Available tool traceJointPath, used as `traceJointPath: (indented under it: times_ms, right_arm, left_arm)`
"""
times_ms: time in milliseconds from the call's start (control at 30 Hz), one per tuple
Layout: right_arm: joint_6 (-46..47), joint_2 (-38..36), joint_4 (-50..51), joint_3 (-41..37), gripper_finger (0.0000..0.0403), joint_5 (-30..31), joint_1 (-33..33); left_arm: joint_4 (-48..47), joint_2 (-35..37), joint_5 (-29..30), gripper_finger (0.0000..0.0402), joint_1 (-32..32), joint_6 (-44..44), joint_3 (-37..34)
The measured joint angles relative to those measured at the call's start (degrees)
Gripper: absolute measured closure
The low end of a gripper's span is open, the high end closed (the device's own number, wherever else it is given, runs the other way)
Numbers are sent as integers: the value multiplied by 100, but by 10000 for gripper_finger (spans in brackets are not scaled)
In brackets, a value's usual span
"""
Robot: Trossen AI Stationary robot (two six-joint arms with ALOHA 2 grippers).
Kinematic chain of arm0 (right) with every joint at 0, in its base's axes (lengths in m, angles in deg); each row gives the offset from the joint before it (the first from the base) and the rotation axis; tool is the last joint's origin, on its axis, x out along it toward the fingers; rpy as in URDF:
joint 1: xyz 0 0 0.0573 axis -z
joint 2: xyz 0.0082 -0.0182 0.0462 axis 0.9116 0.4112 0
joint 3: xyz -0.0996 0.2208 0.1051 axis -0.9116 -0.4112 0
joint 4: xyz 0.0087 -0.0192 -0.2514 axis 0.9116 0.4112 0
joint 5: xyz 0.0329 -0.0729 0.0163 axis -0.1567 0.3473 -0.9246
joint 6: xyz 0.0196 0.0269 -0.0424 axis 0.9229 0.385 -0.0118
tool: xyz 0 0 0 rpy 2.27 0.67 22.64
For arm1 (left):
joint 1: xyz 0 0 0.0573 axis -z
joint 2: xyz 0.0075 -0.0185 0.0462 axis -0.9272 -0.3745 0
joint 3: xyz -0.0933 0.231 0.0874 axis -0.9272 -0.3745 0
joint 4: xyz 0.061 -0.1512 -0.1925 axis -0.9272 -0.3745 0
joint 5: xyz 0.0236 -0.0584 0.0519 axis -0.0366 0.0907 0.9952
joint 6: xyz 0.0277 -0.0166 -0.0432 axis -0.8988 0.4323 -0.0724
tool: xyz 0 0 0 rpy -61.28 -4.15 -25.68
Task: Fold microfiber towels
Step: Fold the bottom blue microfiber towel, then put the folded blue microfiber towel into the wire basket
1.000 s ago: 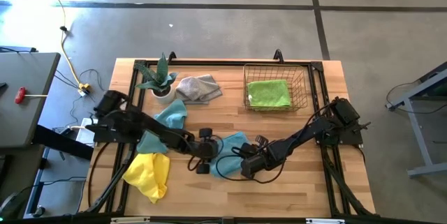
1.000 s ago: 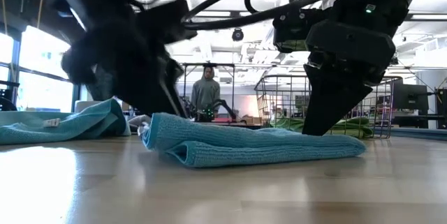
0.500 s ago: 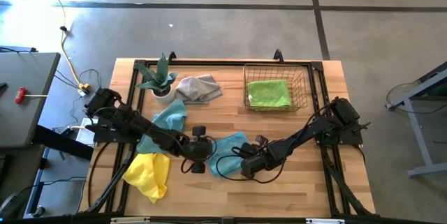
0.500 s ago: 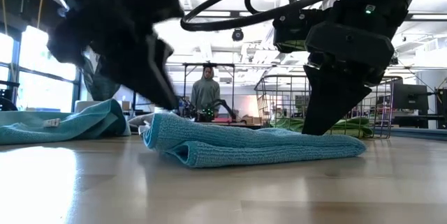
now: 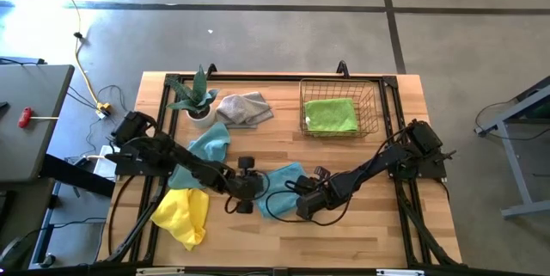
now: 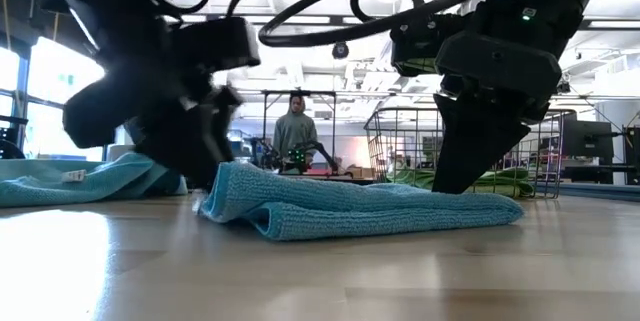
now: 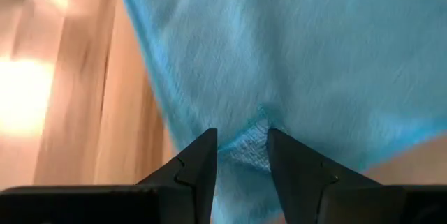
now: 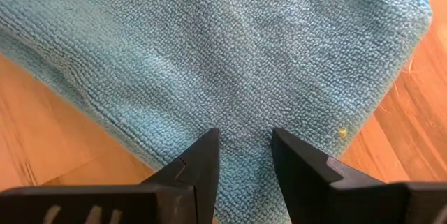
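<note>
A folded light blue towel (image 5: 284, 186) lies in the middle of the table, and both grippers are part open at it. My left gripper (image 5: 254, 188) is at its left end, my right gripper (image 5: 297, 200) at its near right part. A second light blue towel (image 5: 206, 149) lies crumpled under the left arm. A yellow towel (image 5: 182, 214) lies crumpled at the near left. A grey towel (image 5: 243, 108) lies at the back beside a potted plant. A lime green towel (image 5: 330, 114) lies in the wire basket (image 5: 375, 104). My left gripper holds its two fingers part open at a small puckered bit of the towel's left end (image 7: 246, 147), slanting down from the table's left. That end (image 6: 222, 179) stands slightly raised; the rest lies on the table. My right gripper stands on the towel close to its near edge (image 8: 241, 155), slanting down from above, with a strip of flat cloth between its fingers (image 8: 202, 147). The towel lies flat on the table under it (image 6: 470, 201).
A potted plant (image 5: 196, 95) stands at the back left. The wire basket is at the back right. Bare wood (image 5: 361, 224) shows along the near right of the table. Beyond the table a person (image 6: 294, 131) stands far off in the room.
My left gripper has swung and tipped at the towel's left end, shifting a little toward the table's left. The towel's left end has been drawn slightly that way; its right part has stayed flat.
</note>
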Motion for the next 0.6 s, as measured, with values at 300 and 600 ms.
traceJointPath:
  times_ms: [300,600]
  right_arm:
    - [-2,2,52,-2,279,2,0]
    - [449,-107,469,215,279,-593,83]
  left_arm:
    - [-1394,421,92,284,227,622,31]
    - [-729,637,246,284,543,246,207]
